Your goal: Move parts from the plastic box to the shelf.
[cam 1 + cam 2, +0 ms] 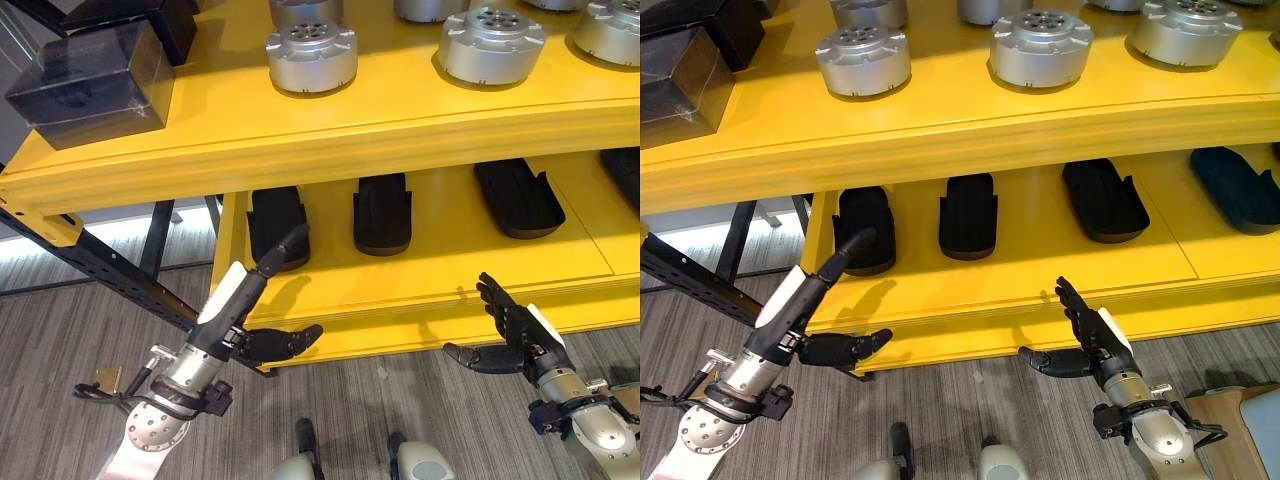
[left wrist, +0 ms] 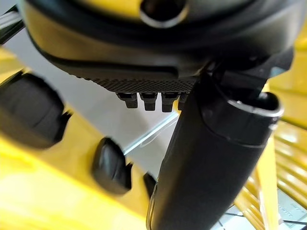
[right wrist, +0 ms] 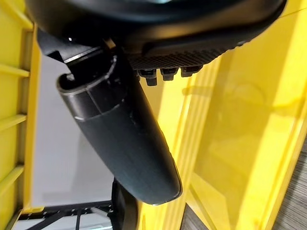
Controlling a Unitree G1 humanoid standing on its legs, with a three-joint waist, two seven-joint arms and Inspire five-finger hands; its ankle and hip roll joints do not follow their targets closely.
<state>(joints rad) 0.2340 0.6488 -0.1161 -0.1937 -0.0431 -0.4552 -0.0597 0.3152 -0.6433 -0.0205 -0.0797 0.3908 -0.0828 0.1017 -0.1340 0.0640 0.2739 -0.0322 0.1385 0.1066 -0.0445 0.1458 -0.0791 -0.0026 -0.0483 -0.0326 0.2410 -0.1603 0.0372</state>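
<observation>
Both hands hang empty at the frame's bottom, before the yellow shelf [image 1: 330,150]: left hand [image 1: 262,320] lower left, thumb raised, fingers straight; right hand [image 1: 510,335] lower right, fingers spread. We judge they are between carries, palms freed for the next pick. Black parts [image 1: 381,212] lie in a spaced row on the lower board, mid-frame; round silver parts [image 1: 311,56] stand on the upper board, along the top. A dark box [image 1: 95,80] sits upper left, cut off; its contents we cannot read.
</observation>
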